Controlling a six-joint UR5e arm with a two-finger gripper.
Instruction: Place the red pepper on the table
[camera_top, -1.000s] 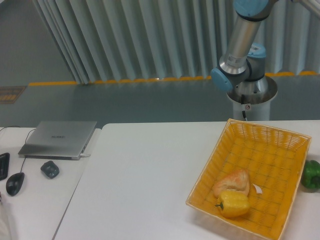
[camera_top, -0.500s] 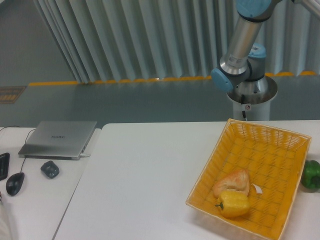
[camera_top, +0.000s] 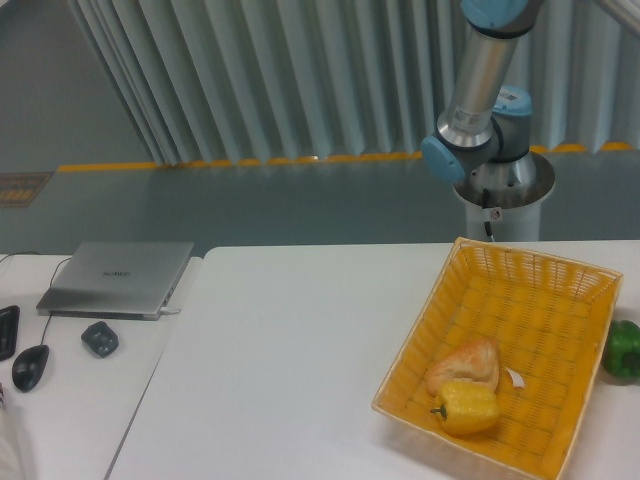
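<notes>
white table carries yellow basket; red pepper unseen, orientation unknown; fingers out of frame

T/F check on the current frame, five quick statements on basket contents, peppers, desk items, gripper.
1. The yellow pepper lies inside the yellow basket. True.
2. The green pepper is in the basket too. False: it sits on the table, outside the basket's right wall.
3. A bread roll lies against the yellow pepper. True.
4. The red pepper is in view on the table. False: no red pepper shows anywhere.
5. The laptop is open. False: its lid is closed; a black mouse lies near it. The gripper is out of frame.
</notes>
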